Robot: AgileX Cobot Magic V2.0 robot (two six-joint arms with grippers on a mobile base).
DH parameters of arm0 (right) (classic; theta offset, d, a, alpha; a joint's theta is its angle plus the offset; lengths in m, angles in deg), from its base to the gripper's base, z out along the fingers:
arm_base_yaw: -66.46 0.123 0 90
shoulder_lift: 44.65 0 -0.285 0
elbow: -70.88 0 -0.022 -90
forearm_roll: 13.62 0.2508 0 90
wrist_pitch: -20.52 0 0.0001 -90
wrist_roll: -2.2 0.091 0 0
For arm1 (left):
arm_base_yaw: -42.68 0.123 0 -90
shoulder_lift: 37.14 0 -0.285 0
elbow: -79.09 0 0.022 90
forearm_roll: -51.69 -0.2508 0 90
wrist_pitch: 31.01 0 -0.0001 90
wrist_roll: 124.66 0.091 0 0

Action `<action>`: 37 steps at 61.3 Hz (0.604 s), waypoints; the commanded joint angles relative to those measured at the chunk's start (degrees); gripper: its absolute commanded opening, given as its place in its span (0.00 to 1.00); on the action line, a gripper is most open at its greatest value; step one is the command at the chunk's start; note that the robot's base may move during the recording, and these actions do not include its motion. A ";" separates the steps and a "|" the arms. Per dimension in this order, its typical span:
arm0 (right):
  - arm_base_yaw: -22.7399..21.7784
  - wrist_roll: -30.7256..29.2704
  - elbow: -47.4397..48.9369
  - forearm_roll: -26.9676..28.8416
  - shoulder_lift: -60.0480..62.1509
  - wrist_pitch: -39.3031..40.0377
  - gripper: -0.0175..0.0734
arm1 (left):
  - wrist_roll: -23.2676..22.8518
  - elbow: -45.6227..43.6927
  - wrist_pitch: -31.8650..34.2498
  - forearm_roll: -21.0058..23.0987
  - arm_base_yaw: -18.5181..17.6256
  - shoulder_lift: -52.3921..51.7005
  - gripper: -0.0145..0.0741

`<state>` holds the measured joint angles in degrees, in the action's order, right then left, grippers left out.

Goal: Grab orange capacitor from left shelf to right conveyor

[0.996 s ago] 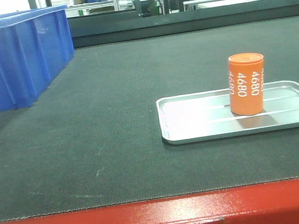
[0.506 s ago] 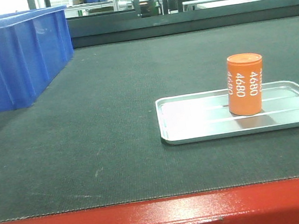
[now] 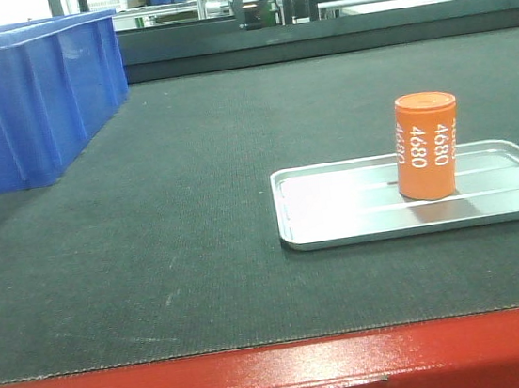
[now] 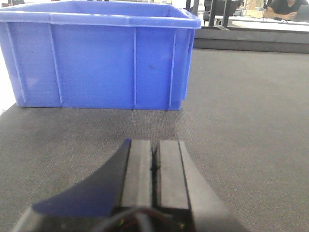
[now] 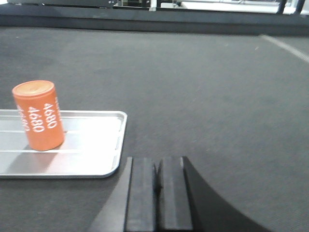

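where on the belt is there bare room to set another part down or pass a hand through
The widest free patch on the right conveyor lies between the blue bin and the metal tray, running from the red edge to the far rail. The strip between tray and red edge is also bare. On the tray, the left half is free; the orange capacitor stands upright on its right half.

capacitor [image 3: 426, 146]: small orange cylinder, white "4680" repeated down its side, upright, flat top up | place: on a shallow silver tray [image 3: 358, 224], toward its right half, nothing gripping it | conveyor [image 3: 195, 211]: wide dark grey woven belt, glossy red near edge, tray lying flat on it | shelf: not visible
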<state>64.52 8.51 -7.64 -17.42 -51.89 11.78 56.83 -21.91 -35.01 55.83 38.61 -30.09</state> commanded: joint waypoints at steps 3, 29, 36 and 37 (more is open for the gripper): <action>-0.35 -0.60 -0.10 2.10 0.89 5.10 0.25 | -0.09 -0.29 4.94 0.10 0.02 -0.65 0.02; -0.35 -0.60 -0.10 2.10 0.84 5.21 0.25 | -0.09 -0.29 4.94 0.10 0.02 -0.65 0.02; -0.35 -0.60 -0.10 2.10 0.84 5.21 0.25 | -0.09 -0.29 4.94 0.10 0.02 -0.65 0.02; -0.35 -0.60 -0.10 2.10 0.84 5.21 0.25 | -0.09 -0.29 4.94 0.10 0.02 -0.65 0.02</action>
<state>64.52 8.51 -8.01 -15.60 -51.79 11.78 56.83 -21.91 -35.01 55.83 38.61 -30.09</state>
